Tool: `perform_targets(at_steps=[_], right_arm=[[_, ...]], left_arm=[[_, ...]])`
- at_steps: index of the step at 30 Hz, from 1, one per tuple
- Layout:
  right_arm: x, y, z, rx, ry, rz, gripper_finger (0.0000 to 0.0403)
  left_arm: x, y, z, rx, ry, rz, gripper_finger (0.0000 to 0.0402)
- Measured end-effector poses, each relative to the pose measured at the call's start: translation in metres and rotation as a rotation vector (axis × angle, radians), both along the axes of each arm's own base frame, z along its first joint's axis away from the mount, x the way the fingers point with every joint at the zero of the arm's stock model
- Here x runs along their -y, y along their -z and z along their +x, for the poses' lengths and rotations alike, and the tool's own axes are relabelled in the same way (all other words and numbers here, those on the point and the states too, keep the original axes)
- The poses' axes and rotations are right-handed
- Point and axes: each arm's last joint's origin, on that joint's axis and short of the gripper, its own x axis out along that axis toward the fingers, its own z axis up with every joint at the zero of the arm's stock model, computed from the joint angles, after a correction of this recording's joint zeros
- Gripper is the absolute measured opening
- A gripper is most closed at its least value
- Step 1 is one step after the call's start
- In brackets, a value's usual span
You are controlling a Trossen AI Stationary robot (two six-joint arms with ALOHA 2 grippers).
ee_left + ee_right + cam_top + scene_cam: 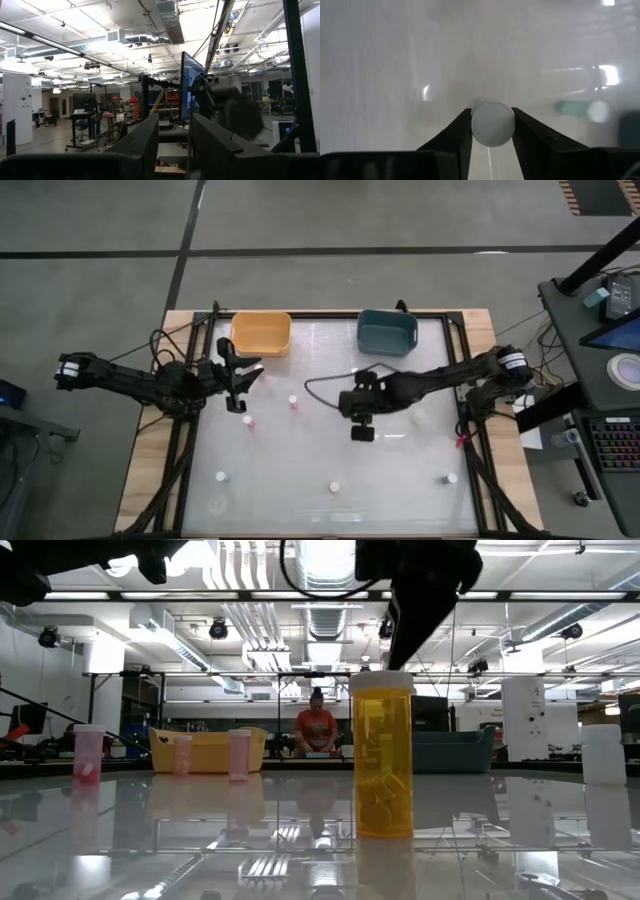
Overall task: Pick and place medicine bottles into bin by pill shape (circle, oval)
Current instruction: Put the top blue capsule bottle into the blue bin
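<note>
Small white-capped medicine bottles stand upright on the glossy table: two (293,400) (248,421) left of centre and three (221,476) (335,487) (452,478) toward the near edge. In the low view an orange one (382,755) stands closest, with pink ones (88,753) (239,753) farther back. My right gripper (362,430) is over the table's middle, shut on a bottle's cap (492,124). My left gripper (238,395) is raised at the left, its fingers (150,135) close together with nothing between them. My right gripper pinches the round white cap by its two opposite sides (476,125) between its two fingers. The fingers slant down from above. The cap hides the bottle's body, which hangs upright below the fingers. In the low view the gripper (420,600) stands high above the table top.
A yellow bin (261,333) and a dark blue bin (387,331) stand side by side at the far edge. A dark cable (320,385) loops over the table by the right arm. A black frame (470,430) borders the table. A person (317,725) sits behind.
</note>
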Motion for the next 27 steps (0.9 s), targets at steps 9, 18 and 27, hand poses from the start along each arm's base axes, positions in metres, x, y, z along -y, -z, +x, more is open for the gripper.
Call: perform_targets(at_steps=[9,18,27], right_arm=[[0.054,-0.049,-0.018,0.036,0.124,-0.013,0.0112],[0.117,-0.069,-0.045,0.046,0.220,0.003,0.0112],[0.173,-0.070,-0.068,0.043,0.310,0.016,0.0112]], left_arm=[[0.000,0.000,0.000,0.000,0.000,0.000,0.0104],[0.000,0.000,0.000,0.000,0.000,0.000,0.0104],[0.000,0.000,0.000,0.000,0.000,0.001,0.0104]])
